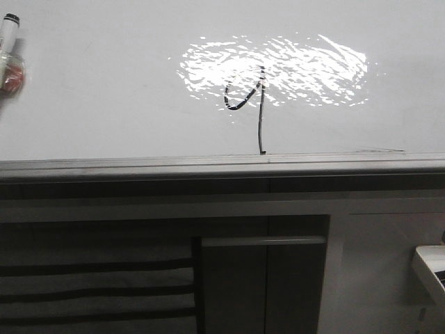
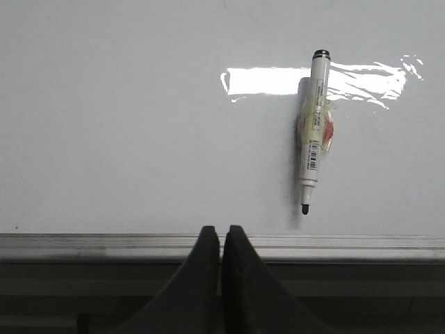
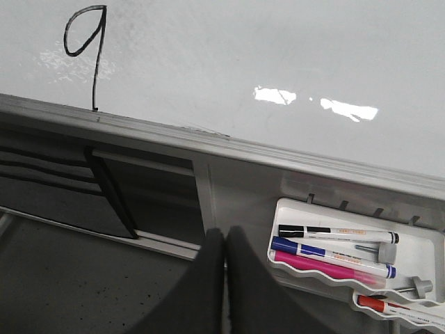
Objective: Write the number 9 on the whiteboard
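The number 9 (image 1: 252, 97) is drawn in black on the whiteboard (image 1: 104, 83), its tail reaching down to the grey ledge (image 1: 208, 165); it also shows in the right wrist view (image 3: 89, 49). A white marker (image 2: 314, 132) with tape round it sticks on the board, tip down; its top shows in the front view (image 1: 8, 31) at the far left. My left gripper (image 2: 221, 231) is shut and empty, below the ledge and left of the marker. My right gripper (image 3: 224, 233) is shut and empty, low beside a marker tray. Neither gripper shows in the front view.
A white tray (image 3: 292, 209) holds black, blue, pink and red markers beside the right gripper. Dark cabinet fronts (image 1: 97, 285) and a slatted panel lie under the ledge. A white tray corner (image 1: 431, 268) shows at the right of the front view.
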